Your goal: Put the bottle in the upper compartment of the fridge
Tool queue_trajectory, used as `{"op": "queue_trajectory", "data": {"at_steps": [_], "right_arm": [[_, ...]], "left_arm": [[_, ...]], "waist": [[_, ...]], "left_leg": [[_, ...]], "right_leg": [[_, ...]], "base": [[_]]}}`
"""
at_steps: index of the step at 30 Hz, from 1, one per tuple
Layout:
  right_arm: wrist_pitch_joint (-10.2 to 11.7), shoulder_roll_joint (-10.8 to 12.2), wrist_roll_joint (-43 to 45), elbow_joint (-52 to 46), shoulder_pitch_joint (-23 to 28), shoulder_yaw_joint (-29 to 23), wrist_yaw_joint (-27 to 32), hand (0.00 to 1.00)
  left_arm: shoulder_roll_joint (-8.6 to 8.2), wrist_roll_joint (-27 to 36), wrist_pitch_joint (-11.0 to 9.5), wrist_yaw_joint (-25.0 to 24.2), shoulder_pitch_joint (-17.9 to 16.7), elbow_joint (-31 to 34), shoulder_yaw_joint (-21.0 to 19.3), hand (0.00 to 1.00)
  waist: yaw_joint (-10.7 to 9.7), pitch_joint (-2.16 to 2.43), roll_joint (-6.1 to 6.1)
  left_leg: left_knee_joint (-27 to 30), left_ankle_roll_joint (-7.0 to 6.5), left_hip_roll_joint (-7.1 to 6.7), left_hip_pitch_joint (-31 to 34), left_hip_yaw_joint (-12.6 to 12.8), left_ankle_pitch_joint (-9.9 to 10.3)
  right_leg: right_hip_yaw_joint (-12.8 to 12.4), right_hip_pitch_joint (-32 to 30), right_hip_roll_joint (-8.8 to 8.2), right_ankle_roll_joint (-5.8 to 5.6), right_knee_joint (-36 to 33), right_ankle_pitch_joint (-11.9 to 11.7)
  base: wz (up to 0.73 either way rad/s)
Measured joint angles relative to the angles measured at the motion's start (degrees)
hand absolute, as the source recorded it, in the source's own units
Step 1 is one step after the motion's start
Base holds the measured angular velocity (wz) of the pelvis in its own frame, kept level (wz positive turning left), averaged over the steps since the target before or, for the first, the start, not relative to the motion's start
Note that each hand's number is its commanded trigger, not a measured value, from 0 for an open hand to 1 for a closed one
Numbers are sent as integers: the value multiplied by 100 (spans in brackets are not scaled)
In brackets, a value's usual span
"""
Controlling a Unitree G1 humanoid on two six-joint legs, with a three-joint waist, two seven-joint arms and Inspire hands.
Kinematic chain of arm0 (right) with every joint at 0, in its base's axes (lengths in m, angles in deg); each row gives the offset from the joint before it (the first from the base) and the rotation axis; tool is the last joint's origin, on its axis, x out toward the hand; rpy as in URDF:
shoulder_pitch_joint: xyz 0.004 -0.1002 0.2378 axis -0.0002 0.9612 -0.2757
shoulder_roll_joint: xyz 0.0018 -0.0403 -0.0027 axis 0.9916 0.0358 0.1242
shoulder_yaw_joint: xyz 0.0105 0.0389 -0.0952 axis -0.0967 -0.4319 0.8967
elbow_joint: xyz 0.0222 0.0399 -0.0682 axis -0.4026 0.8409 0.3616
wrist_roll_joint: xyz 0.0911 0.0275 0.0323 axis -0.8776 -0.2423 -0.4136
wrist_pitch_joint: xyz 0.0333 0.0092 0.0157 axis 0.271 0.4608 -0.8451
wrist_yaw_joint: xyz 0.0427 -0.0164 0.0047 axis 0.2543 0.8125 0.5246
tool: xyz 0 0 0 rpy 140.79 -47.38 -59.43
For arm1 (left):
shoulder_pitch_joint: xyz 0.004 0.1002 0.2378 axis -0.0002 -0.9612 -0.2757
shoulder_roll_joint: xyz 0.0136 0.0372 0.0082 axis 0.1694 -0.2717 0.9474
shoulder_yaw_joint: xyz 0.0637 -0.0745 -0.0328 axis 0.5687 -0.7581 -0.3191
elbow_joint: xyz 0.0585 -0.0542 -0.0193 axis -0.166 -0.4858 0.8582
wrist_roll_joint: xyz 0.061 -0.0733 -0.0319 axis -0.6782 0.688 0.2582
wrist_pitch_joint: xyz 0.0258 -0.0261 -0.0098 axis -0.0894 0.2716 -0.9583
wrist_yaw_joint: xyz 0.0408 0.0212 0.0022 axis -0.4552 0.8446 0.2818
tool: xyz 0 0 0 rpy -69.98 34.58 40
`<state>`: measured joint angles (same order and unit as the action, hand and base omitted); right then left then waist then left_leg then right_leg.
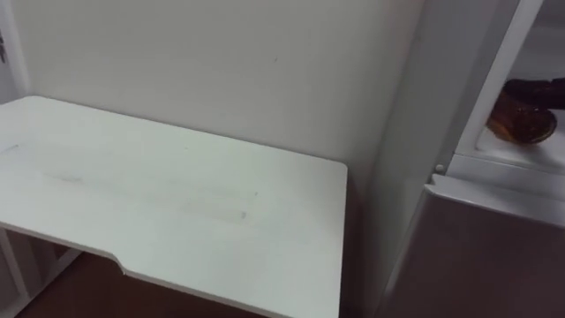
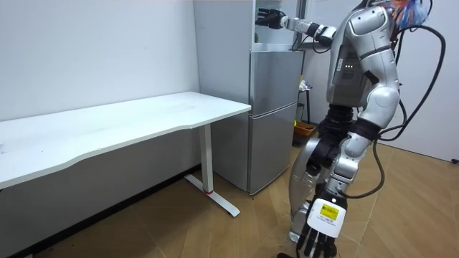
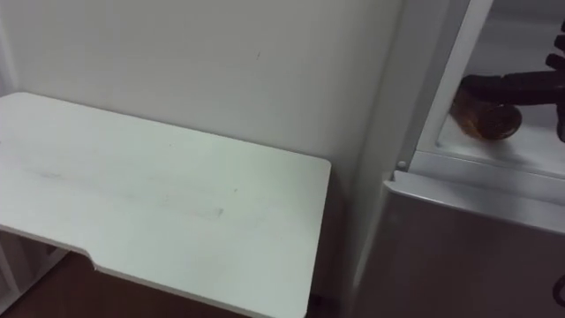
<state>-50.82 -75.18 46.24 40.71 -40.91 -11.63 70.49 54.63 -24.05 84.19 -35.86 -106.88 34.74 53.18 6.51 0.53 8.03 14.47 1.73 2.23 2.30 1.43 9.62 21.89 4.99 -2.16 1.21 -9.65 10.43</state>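
Evidently you had the right hand (image 3: 505, 84) open at the amber bottle (image 3: 484, 122) at upper right, to seat it on the upper fridge shelf (image 3: 521, 148), with the left hand (image 2: 315, 233) hanging loose.

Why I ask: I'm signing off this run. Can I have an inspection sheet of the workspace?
surface: white rectangular table, nothing seen on it.
job's things: brown bottle inside the open upper compartment of the tall grey fridge.
clutter: nothing seen.
hands: right hand reaches in at the bottle, open; left hand hangs open at the robot's side.
cables: nothing seen beyond the robot's own.
surroundings: plain white wall, wooden floor; robot stands before the fridge.
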Motion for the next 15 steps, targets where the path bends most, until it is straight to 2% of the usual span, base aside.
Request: {"op": "queue_trajectory", "data": {"at_steps": [9,15], "right_arm": [[35,0,-5,-70,30,-107,18,0],[221,0,-5,-1033,525,-647,160,0]], "left_arm": [[-5,3,-62,0,5,-218,-2,0],[-22,-5,-138,0,31,-372,-13,0]], "waist": [[-40,-1,-1],[-41,-29,-43]], "left_leg": [[-105,-1,-18,-182,42,1],[-106,-2,-17,-203,91,1]], "right_leg": [[-58,114,-14,-14,-2,30],[-117,101,-12,-14,4,30]], "base": [[-2],[-4]]}}
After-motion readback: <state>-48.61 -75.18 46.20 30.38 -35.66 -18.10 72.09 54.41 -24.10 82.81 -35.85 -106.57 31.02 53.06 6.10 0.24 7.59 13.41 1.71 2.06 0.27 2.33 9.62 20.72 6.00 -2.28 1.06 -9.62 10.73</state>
